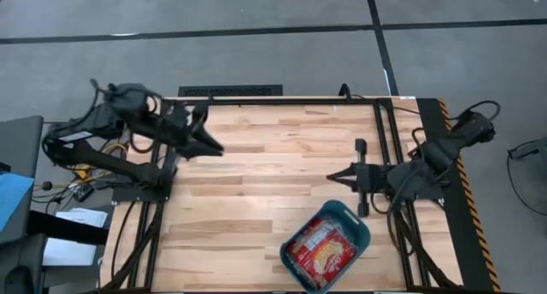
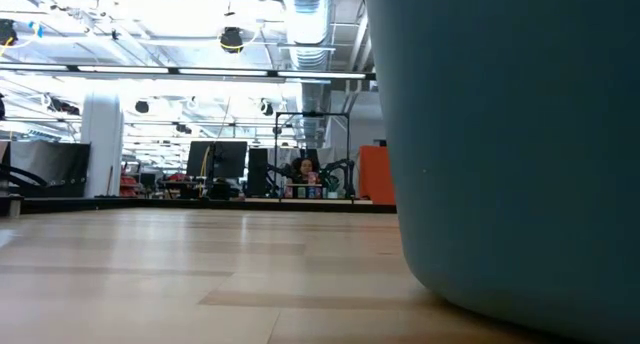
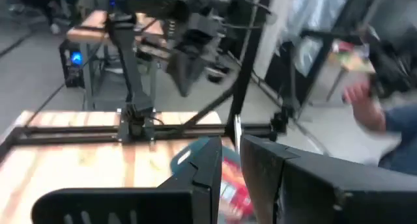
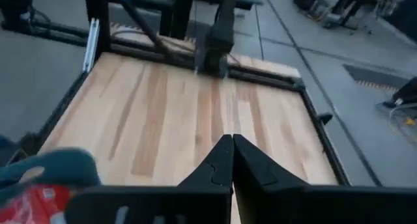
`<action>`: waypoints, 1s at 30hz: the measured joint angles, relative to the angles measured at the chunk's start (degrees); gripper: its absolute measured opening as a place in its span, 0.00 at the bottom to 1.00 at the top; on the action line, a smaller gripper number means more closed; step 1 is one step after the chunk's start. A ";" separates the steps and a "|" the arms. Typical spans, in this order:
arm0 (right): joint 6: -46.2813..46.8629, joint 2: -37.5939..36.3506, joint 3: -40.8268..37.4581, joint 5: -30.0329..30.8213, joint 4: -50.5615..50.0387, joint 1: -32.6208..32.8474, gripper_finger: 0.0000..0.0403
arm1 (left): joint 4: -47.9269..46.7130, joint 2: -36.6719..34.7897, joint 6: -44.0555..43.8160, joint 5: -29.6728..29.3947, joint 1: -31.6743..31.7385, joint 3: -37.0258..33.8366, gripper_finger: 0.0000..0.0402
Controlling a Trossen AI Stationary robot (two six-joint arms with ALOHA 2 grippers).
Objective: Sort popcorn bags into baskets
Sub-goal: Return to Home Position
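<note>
Wide shot first: the wooden table [image 1: 256, 200] lies bare across its middle, with not a loose packet to be seen on the boards. The one big object is the teal tub [image 1: 362, 230], parked toward the near edge on the right-hand side and turned on a slant, its long axis running diagonally across the planks. From table height its wall [image 2: 500, 134] fills the whole right side of the picture.

Now the arms. The left arm sits back at its own far corner, the left gripper [image 1: 215, 148] pointing in over the wood, well apart from the tub. Its wrist camera shows the jaws drawn together, only a sliver between them, holding nothing. The right gripper [image 1: 335, 178] is much the nearer one, hanging just beyond the tub's far end and pointing across the table rather than down into it. Its jaws are pressed together too and carry nothing.

And the popcorn bags [image 1: 321, 251]: red wrappers with pale panels, stacked flat inside the tub and lying along its length. How many, I cannot tell.

Off the table, a person's hand [image 3: 363, 105] shows blurred in the room behind.

My read: sorting looks finished, and both arms only need to tuck back home. The right one is already well clear of the tub rim.
</note>
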 joint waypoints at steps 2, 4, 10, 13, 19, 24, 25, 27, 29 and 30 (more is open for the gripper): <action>0.75 -2.42 -1.05 -2.10 -1.67 -2.43 0.05 | -2.51 -1.79 3.43 1.85 0.99 -0.41 0.11; 2.15 -6.73 -4.08 -5.99 0.67 -6.52 0.06 | -1.43 -3.37 4.26 5.55 3.02 -2.58 0.11; 3.57 -22.39 -23.50 -18.14 18.50 -17.34 0.10 | 14.56 -10.56 -1.82 16.27 7.42 -22.50 0.11; 7.06 -30.87 -34.22 -19.74 24.77 -21.63 0.11 | 27.54 -13.81 -7.74 17.20 9.47 -35.17 0.11; 11.69 -47.20 -50.44 -24.14 34.16 -25.23 0.11 | 57.51 -17.57 -19.90 19.30 11.70 -57.98 0.11; 13.96 -59.81 -59.22 -22.49 34.36 -25.92 0.11 | 80.32 -17.69 -25.17 15.30 12.34 -73.30 0.11; 14.24 -62.28 -60.42 -21.92 34.52 -26.17 0.11 | 84.48 -17.66 -26.20 13.71 12.44 -75.97 0.11; 14.55 -65.11 -62.63 -21.63 35.45 -26.50 0.11 | 92.45 -17.65 -28.51 11.32 12.92 -81.08 0.11; 14.51 -65.08 -63.63 -22.25 34.33 -27.11 0.11 | 98.05 -17.83 -31.92 11.01 13.70 -84.24 0.11; 14.49 -65.02 -63.67 -21.78 34.32 -27.26 0.11 | 99.37 -18.01 -32.95 12.52 14.06 -84.03 0.11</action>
